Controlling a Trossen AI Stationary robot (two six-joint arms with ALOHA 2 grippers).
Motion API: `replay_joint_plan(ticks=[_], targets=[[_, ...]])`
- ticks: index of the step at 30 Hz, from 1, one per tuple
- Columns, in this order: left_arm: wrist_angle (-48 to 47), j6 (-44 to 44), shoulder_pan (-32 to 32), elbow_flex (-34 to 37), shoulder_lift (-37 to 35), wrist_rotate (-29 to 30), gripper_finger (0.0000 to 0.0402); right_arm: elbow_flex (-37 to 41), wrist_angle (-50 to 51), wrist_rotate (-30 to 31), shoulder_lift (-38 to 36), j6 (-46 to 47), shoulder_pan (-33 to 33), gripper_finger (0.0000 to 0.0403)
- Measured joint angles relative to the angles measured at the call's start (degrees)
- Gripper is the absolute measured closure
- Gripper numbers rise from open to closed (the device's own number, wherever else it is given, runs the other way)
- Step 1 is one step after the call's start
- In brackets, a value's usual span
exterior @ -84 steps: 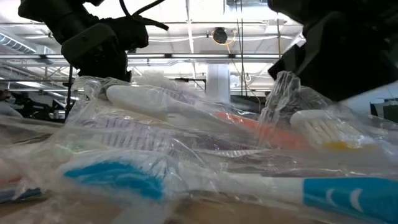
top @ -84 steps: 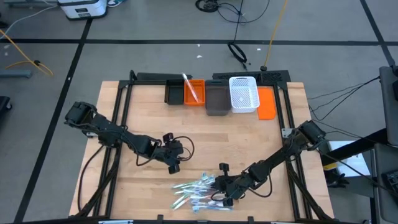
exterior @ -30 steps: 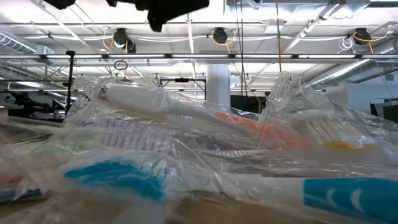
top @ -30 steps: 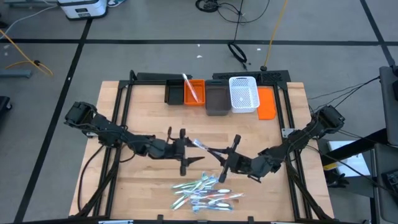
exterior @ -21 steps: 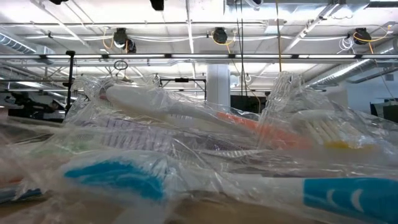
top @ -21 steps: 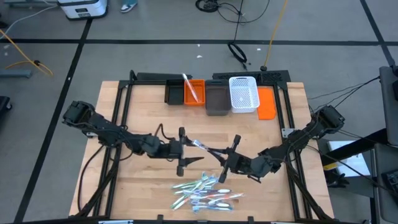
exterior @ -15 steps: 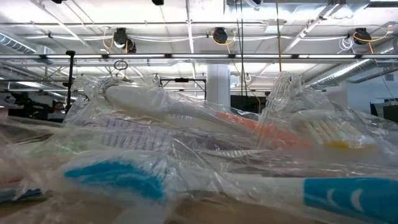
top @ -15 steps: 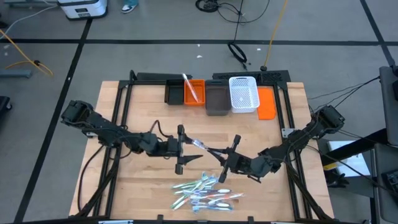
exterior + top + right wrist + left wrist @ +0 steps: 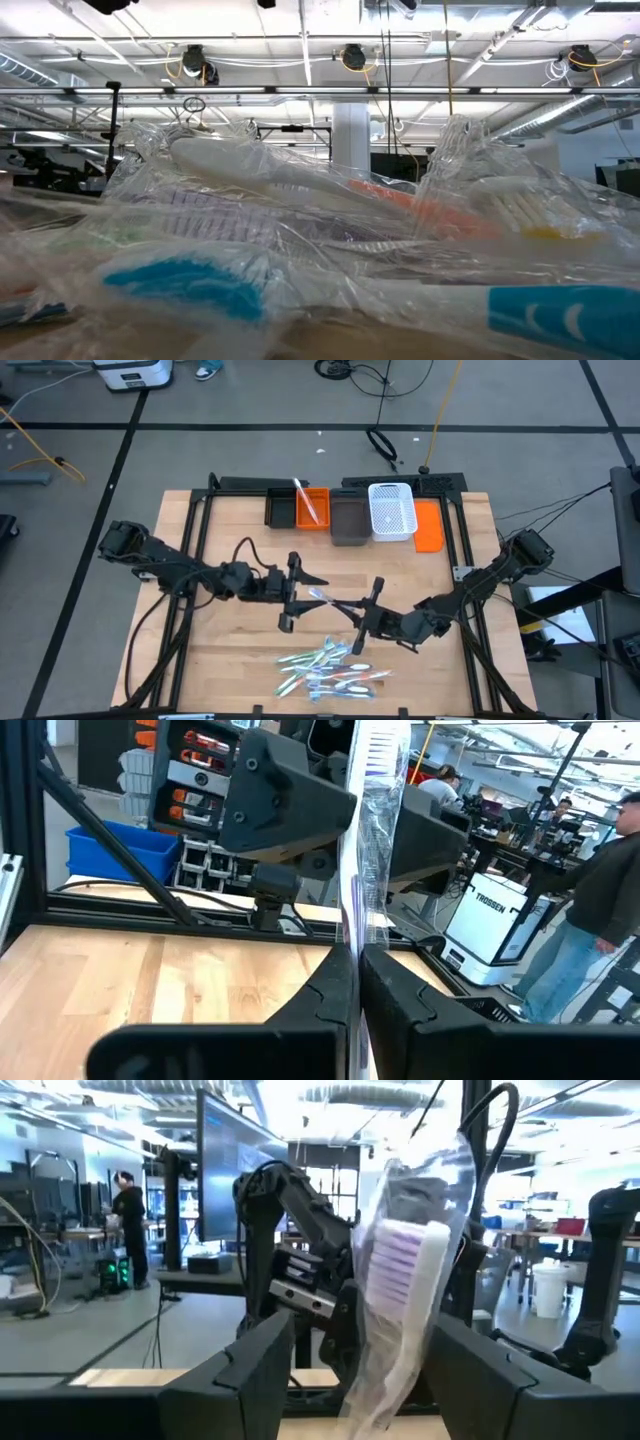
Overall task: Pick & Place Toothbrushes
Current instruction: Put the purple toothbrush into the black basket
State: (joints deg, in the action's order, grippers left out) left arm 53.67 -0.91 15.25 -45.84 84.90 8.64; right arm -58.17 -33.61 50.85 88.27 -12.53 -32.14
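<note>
My right pincer [image 9: 352, 606] is clamped shut on one end of a clear-plastic-wrapped white toothbrush with purple-tinted bristles [image 9: 322, 596], held in the air above the middle of the wooden table [image 9: 230, 540]. The wrapped brush reaches from that pincer toward nine o'clock, and its far end sits between the spread fingers of my left pincer [image 9: 296, 591], which stands open around it; I cannot tell whether those fingers touch the wrap. In my left wrist view the bristle head [image 9: 405, 1270] rises between my two dark fingers [image 9: 250, 1370]. The loose pile of wrapped toothbrushes [image 9: 325, 668] lies at six o'clock of both pincers, near the table's front edge.
</note>
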Motion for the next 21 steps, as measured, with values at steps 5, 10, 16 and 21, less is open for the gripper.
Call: replay_joint_plan(ticks=[5,10,16,21], targets=[[-0.04,-0.06,-0.24,0.00,0.00,-2.40,0.0272,0.00,-0.01,0.02,0.00,-0.04,-0.02,0.0399],[-0.02,-0.79,-0.22,0.00,0.02,-4.88,0.0382,0.00,0.04,0.09,0.00,-0.07,-0.02,0.0399],[-0.66,-0.70,-0.22,0.00,0.01,-5.37,0.0396,0.00,0.52,0.10,0.00,-0.09,-0.07,0.0391],[-2.38,-0.12,-0.84,0.00,0.02,-5.62,0.0397,0.02,2.12,0.07,0.02,0.01,-0.04,0.0354]])
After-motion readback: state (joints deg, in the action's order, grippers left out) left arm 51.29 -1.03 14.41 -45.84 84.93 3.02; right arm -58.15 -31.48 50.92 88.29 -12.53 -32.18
